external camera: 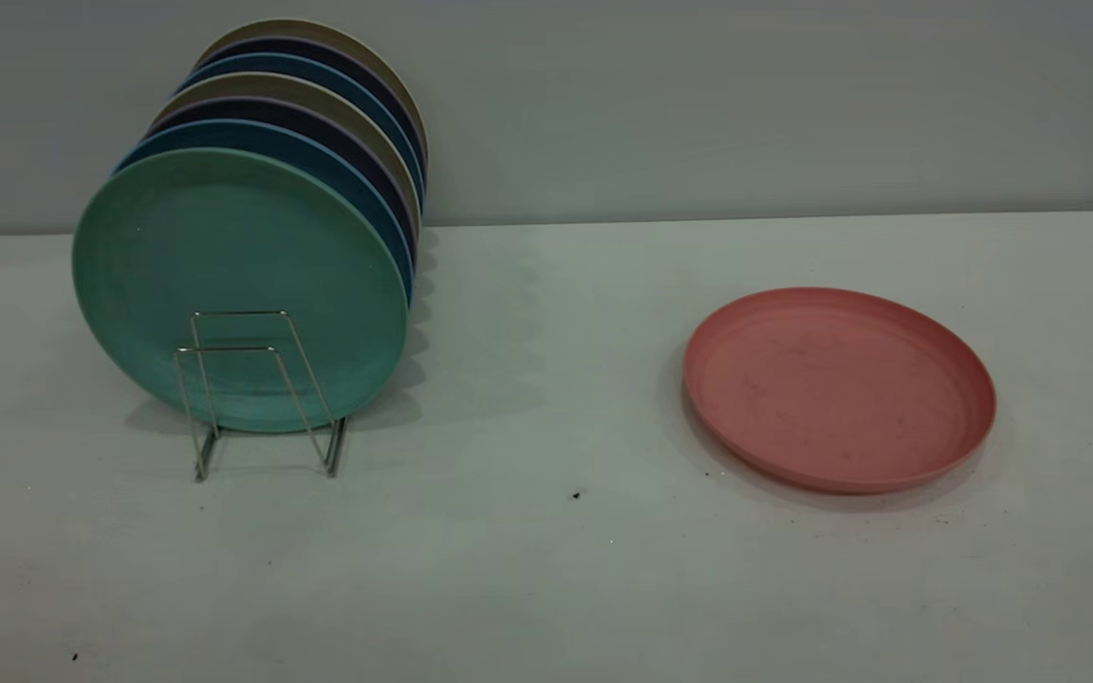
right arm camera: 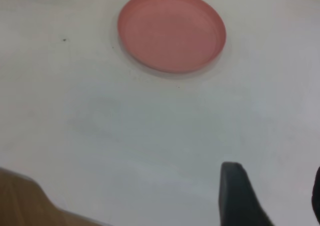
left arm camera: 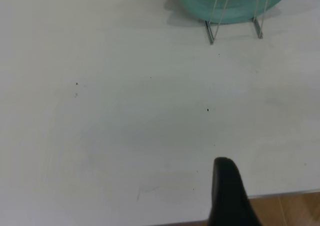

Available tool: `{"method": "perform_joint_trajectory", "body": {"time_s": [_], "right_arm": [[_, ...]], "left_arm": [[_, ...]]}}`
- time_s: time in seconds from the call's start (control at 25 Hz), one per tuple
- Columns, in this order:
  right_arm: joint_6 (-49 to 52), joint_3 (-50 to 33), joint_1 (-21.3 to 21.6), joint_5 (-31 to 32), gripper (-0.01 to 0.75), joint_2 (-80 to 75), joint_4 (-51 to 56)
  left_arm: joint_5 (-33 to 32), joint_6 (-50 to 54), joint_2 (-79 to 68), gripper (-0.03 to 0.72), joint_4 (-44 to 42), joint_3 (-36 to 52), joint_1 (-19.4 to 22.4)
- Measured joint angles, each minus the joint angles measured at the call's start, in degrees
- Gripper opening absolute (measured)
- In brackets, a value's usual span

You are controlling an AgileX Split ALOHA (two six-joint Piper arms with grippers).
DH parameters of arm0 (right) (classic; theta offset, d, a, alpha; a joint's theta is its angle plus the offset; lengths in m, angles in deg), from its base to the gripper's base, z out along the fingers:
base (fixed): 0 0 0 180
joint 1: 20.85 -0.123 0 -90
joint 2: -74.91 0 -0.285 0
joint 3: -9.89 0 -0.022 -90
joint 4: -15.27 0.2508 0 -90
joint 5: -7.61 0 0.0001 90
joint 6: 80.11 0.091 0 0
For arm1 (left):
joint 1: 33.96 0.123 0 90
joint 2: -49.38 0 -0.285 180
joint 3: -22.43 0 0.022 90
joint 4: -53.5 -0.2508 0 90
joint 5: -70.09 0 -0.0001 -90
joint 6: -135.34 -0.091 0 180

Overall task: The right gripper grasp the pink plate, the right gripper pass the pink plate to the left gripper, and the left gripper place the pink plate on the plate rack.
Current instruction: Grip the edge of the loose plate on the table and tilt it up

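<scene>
The pink plate lies flat on the white table at the right; it also shows in the right wrist view, far from the fingers. The plate rack stands at the left, with the slot between its two front wire loops empty. Neither gripper shows in the exterior view. My right gripper is open and empty over bare table near the table's edge. My left gripper shows one black finger with nothing against it; it is open and empty, well short of the rack.
Several plates stand upright in the rack, a teal-green plate in front, then blue, dark purple and beige ones. The table ends at a grey back wall. Its edge and the wooden floor show by both grippers.
</scene>
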Motion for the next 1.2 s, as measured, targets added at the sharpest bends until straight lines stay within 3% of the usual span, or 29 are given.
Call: {"method": "perform_joint_trajectory", "body": {"time_s": [0.96,1.08,1.2], "right_arm": [[0.0,0.2,0.0,-0.6,0.358,-1.5,0.1],[-0.3,0.7,0.0,-7.9,0.347,-5.1,3.0],[-3.3,0.8,0.0,-17.4,0.347,-10.9,7.9]], "left_arm": [[0.0,-1.4,0.0,0.476,-0.6,0.0,0.0],[1.2,-1.4,0.0,0.476,-0.6,-0.3,0.0],[7.6,-0.4,0.0,0.476,0.3,-0.7,0.0]]}}
